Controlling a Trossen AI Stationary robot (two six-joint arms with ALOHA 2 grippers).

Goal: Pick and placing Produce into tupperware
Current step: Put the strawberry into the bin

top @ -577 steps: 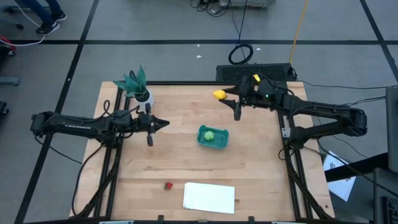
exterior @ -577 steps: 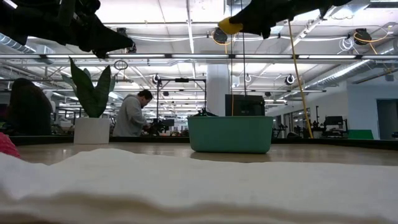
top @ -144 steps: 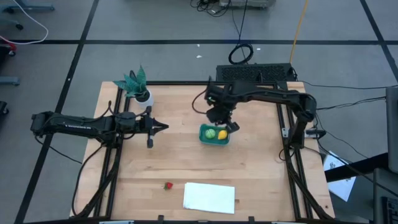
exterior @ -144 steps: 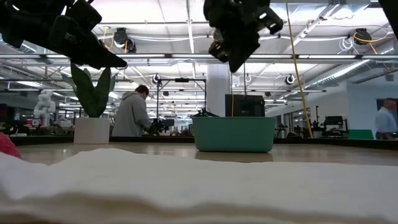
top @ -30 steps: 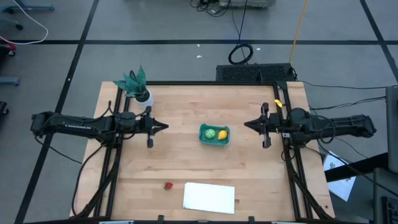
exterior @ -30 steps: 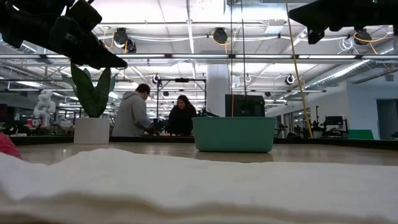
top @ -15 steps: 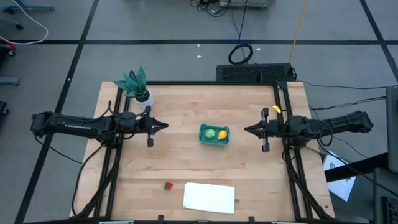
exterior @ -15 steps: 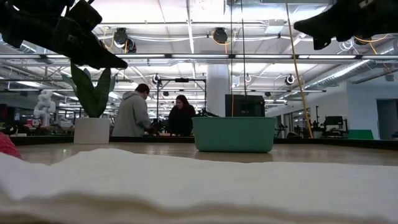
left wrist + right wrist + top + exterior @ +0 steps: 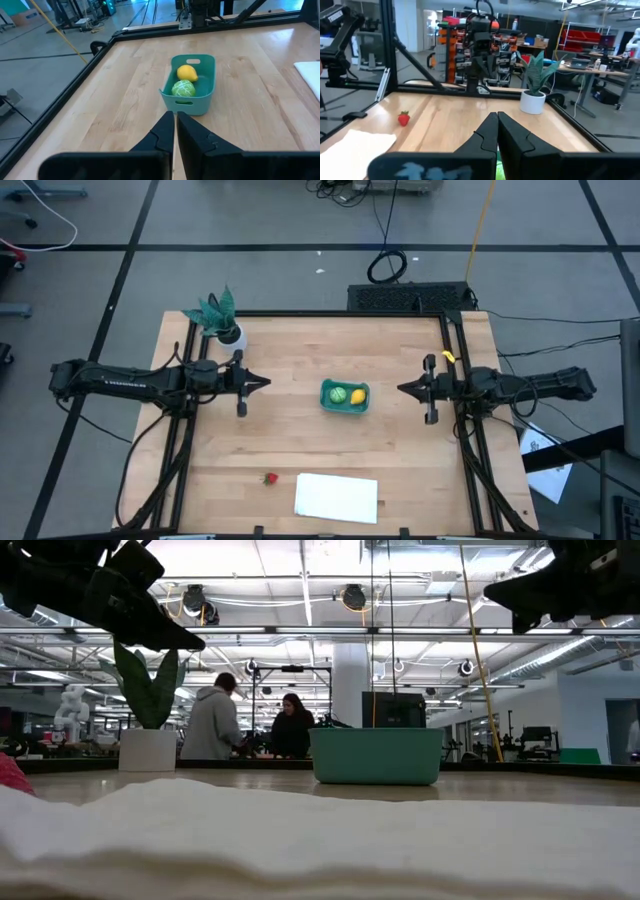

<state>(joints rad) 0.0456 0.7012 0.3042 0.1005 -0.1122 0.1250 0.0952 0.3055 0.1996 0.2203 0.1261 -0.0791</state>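
Near the worktop's [image 9: 400,470] front edge, the strawberry [image 9: 269,478] is waiting — both empty pincers, left [image 9: 266,383] and right [image 9: 400,389], are hovering closed, so one needs opening and lowering over it.

Black arms [image 9: 130,380], tapered black fingers [image 9: 162,131]

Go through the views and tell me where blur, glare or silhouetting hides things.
Low view: the white sheet is an out-of-focus band across the foreground; both arms are dark silhouettes against bright ceiling lights; the tub is sharp. Left wrist view: the tub's fruits are clear, the near fingers soft. Right wrist view: the strawberry is clear, the foreground blurred.
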